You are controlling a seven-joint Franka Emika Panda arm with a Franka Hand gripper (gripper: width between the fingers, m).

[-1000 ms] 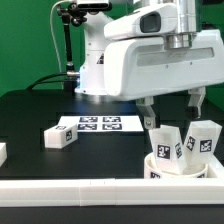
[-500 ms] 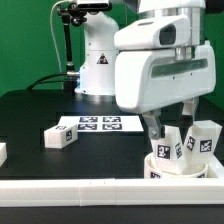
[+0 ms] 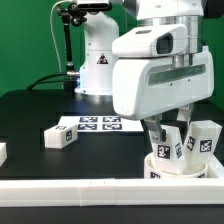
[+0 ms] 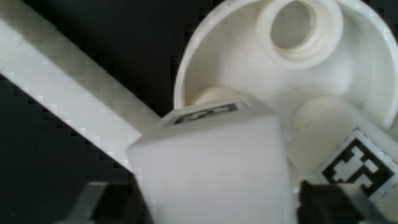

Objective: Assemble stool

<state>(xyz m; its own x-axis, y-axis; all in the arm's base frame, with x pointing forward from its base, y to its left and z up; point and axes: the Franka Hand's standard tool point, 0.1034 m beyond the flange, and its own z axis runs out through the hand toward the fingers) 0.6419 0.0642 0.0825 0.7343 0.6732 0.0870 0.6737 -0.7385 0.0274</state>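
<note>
The round white stool seat (image 3: pixel 186 168) lies at the exterior view's lower right, with two white tagged legs standing upright in it. My gripper (image 3: pixel 169 130) is down over the nearer-left leg (image 3: pixel 165 142), its fingers on either side of it but not yet closed against it. In the wrist view this leg (image 4: pixel 214 160) fills the space between the dark fingers (image 4: pixel 107 200), with the gripper (image 4: pixel 217 205) astride it. The seat (image 4: pixel 249 60) and the second leg (image 4: pixel 365 160) show behind it. The second leg (image 3: pixel 205 138) stands free. A third leg (image 3: pixel 60 137) lies loose on the table.
The marker board (image 3: pixel 98 124) lies flat mid-table. A long white rail (image 3: pixel 90 190) runs along the front edge and also shows in the wrist view (image 4: pixel 71 90). Another white part (image 3: pixel 2 152) sits at the exterior view's left edge. The robot base stands behind.
My gripper has moved toward the exterior view's left and down over the left upright leg, and its fingers have stayed about as far apart.
</note>
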